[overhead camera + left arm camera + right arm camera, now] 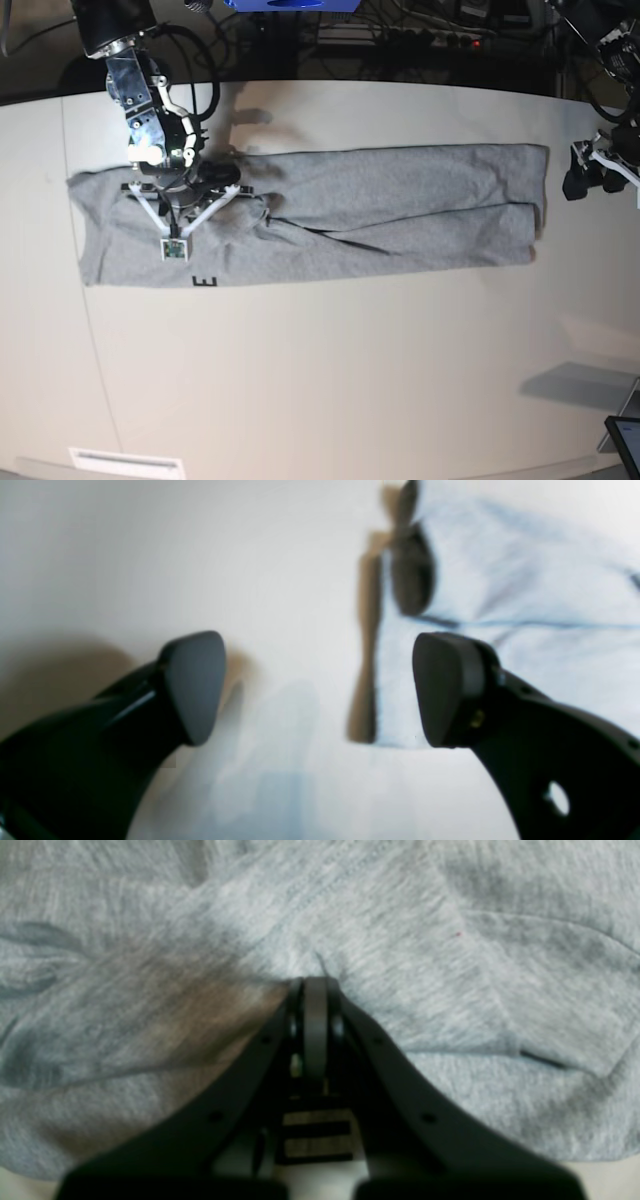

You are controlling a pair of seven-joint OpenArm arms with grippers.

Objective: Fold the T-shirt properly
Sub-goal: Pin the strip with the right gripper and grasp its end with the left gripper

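A pale worktop (330, 370) is filling most of the base view, with dark cables along the top edge. The T-shirt (400, 215) is lying across the upper middle of the frame as a long grey band folded lengthwise, black lettering (204, 283) peeking out at its lower left edge. The right gripper (205, 180) is hovering above the shirt near the left end; the left gripper (585, 175) is hanging at the right edge, just off the shirt.

In the left wrist view, the left fingers (195, 685) are standing wide apart and holding nothing, over bare worktop (150, 555), with the T-shirt (525, 605) lying in the upper right.

In the right wrist view, the right fingers (315, 1005) are pressed fully together above the T-shirt (400, 940), the cloth lying beneath the tips; whether any fabric is pinched cannot be told.
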